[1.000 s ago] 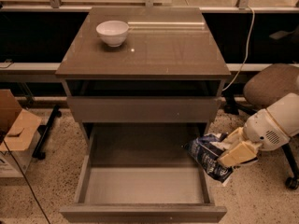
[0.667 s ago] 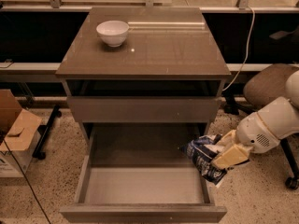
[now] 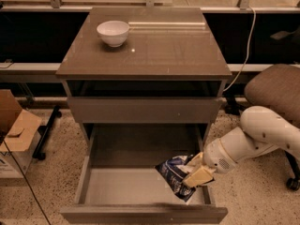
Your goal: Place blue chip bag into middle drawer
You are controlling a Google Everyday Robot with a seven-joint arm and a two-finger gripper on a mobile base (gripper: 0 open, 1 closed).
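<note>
**Blue chip bag pinched in my tool, low over the right end of the open middle drawer**

The blue chip bag [image 3: 171,172] hangs crumpled at lower centre-right, its bottom corner down inside the middle drawer [image 3: 117,189] near the right wall; I cannot tell whether it touches the floor. I judge it light, soft and slick, with contents that crush, so a gentle pinch on the flat edge suits it better than squeezing the belly. My tool [image 3: 194,175] is clamped on the bag's right side. Nearest to snag are the drawer's right wall and front lip. The flat brown drawer front [image 3: 143,109] sits above. The white bowl [image 3: 113,32] on the counter [image 3: 159,55], the chair [image 3: 276,93] and the cardboard box [image 3: 16,135] lie well apart.
</note>
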